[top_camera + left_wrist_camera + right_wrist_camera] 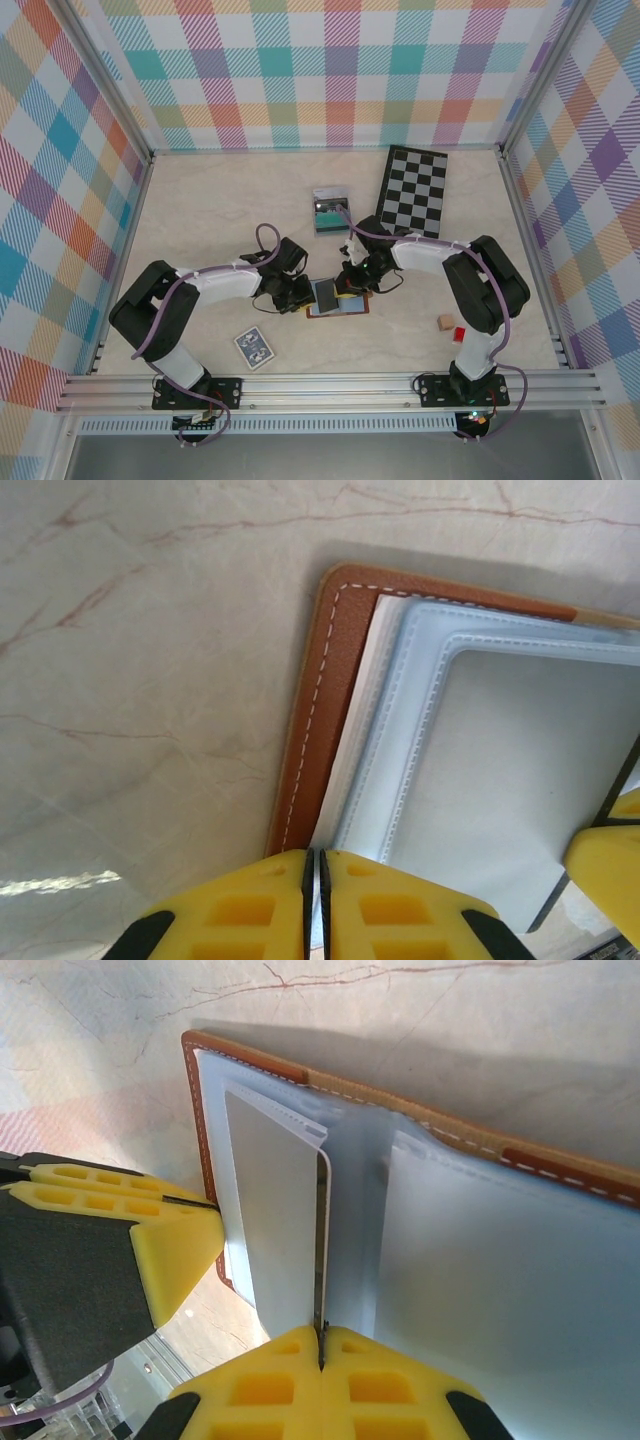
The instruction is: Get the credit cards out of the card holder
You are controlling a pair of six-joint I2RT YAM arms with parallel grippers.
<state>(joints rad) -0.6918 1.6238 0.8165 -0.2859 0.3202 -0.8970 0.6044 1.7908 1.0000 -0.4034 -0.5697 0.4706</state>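
Note:
The brown leather card holder (340, 308) lies open on the table between the two arms. In the left wrist view my left gripper (315, 868) is closing on the near edge of the card holder's (310, 710) pale blue-grey inner pocket. My right gripper (321, 1348) is shut on the edge of a thin grey credit card (275, 1230) that stands partly out of a pocket of the card holder (440, 1125). From above, this card (326, 294) looks dark, with the left gripper (305, 300) on its left and the right gripper (349, 291) on its right.
A black-and-white chequered board (415, 190) lies at the back right, a grey-and-teal small box (329, 210) behind the card holder. A blue patterned deck (254, 347) lies near the front left. A wooden block (445, 322) and a red block (459, 334) sit front right.

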